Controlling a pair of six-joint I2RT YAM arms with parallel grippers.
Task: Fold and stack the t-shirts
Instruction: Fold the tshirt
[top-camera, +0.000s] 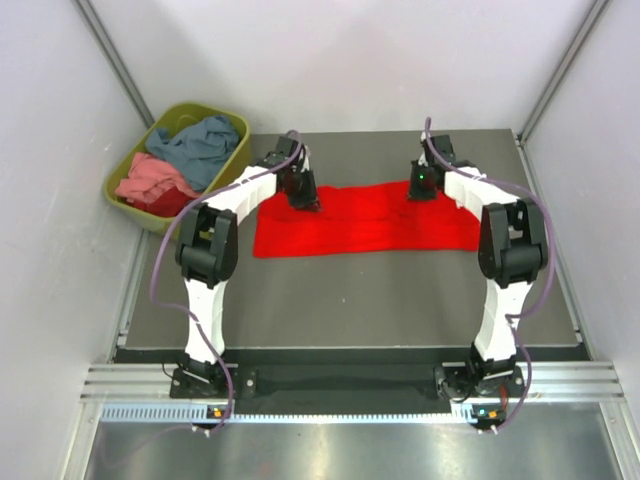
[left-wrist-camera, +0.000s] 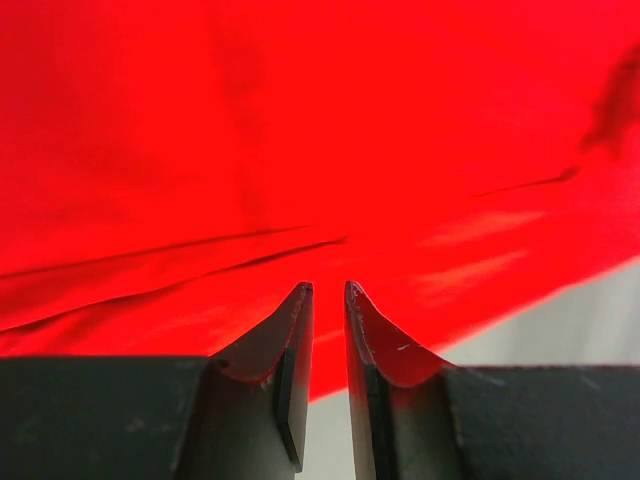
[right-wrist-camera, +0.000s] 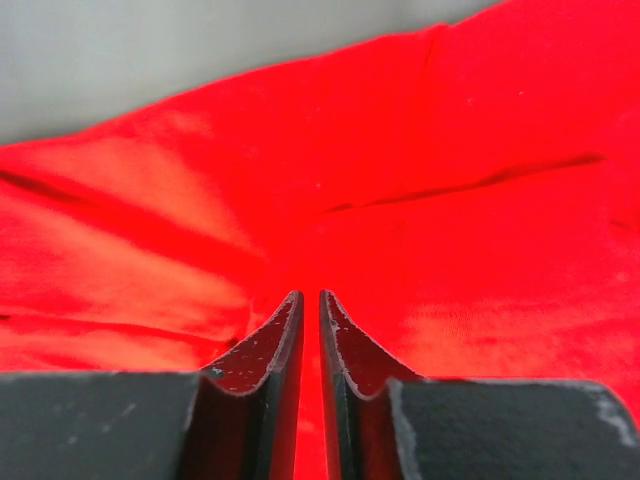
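Bright red t-shirt (top-camera: 365, 222) lies spread flat as a wide band across the middle of the dark counter (top-camera: 350, 300), long side running left to right in the overhead view. Its far edge sits just under both arms' tips.

At the upper left corner of that band, the left fingers (top-camera: 303, 197) are above the cloth. In the left wrist view the left fingers (left-wrist-camera: 298, 308) stand almost together, with only a narrow slit between them. Red cloth (left-wrist-camera: 300, 150) fills the top of the slit, creases run in toward the tips, and the shirt's edge slants away to the lower right over pale grey surface. They are still slightly open above the shirt, holding nothing.

At the upper right of the band, the right fingers (top-camera: 422, 187) are above the cloth too. In the right wrist view the right fingers (right-wrist-camera: 292, 312) are drawn even closer, the slit thinner, with red showing all along it. The fabric (right-wrist-camera: 400, 220) lies in soft folds beneath the tips, and they hold none of it.

Upper left of the overhead view, off the counter's corner, stands an olive-green tub (top-camera: 196, 106). Inside it are a crumpled blue-grey shirt (top-camera: 205, 145), a pink shirt (top-camera: 150, 178) and a darker red shirt (top-camera: 175, 203).
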